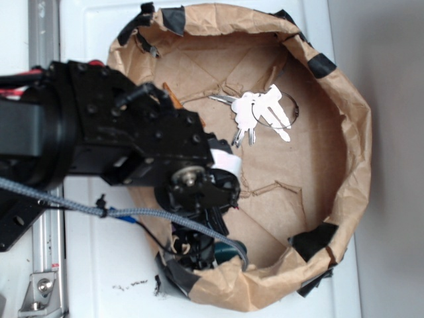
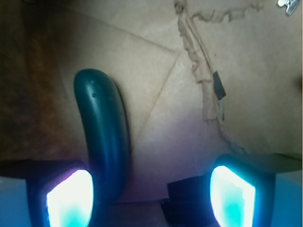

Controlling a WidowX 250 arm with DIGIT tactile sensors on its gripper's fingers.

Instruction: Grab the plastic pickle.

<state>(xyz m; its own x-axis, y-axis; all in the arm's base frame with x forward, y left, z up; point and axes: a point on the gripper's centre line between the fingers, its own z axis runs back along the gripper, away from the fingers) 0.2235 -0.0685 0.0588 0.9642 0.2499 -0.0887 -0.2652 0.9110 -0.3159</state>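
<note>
A: Where was the plastic pickle (image 2: 105,137)?
B: On the paper floor, lying against the inner side of one fingertip (image 2: 70,197) of the tool (image 2: 151,198), which stood wide with bare paper between.
A: Room?
B: Tight; the paper wall (image 1: 351,132) curved close, keys (image 1: 258,116) near the far rim.
A: Writing?
B: None I could read, perhaps blur.

plastic pickle (image 2: 105,132) lower end cut off in wrist view, key bunch (image 2: 288,5) clipped at corner
</note>
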